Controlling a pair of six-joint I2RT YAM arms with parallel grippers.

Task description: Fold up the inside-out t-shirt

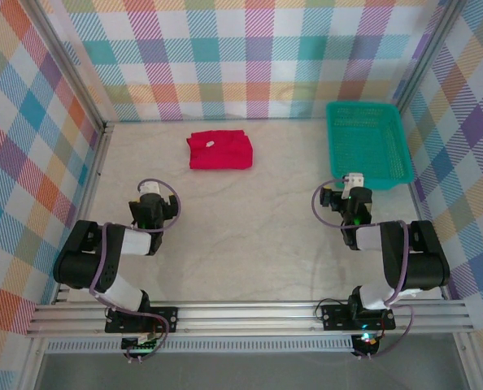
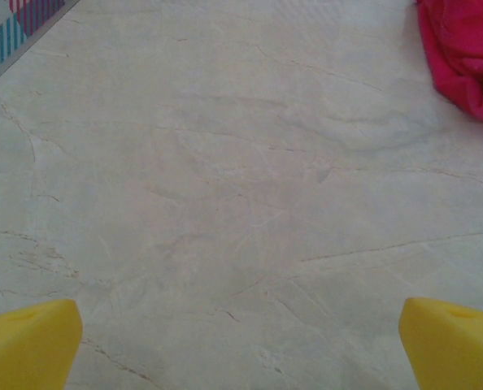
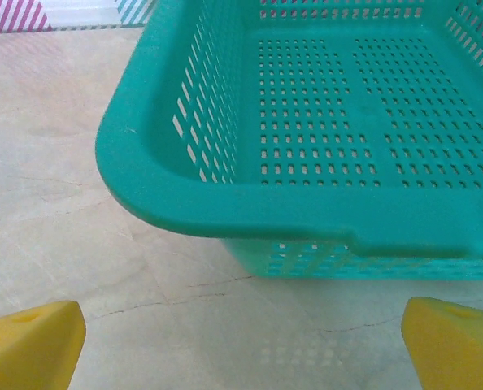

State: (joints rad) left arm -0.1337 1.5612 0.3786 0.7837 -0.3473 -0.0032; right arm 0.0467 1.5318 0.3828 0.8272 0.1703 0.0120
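The t-shirt (image 1: 219, 150) lies folded on the bench (image 1: 250, 227), toward its far edge, well apart from the basket (image 1: 333, 150). The left end effector (image 1: 150, 193) and right end effector (image 1: 354, 182) both gape wide, holding nothing.

the inside-out t-shirt (image 2: 467, 57) is running off the top right corner of the left wrist view. the teal basket (image 3: 225, 203) is spilling past the top and right edges of the right wrist view. the yellow fingertips (image 2: 26, 341) of the left hand (image 2: 241, 349) and the right hand (image 3: 241, 349) are getting cropped at the bottom edges. from above, the white tag (image 1: 211, 144) is showing too small to read.
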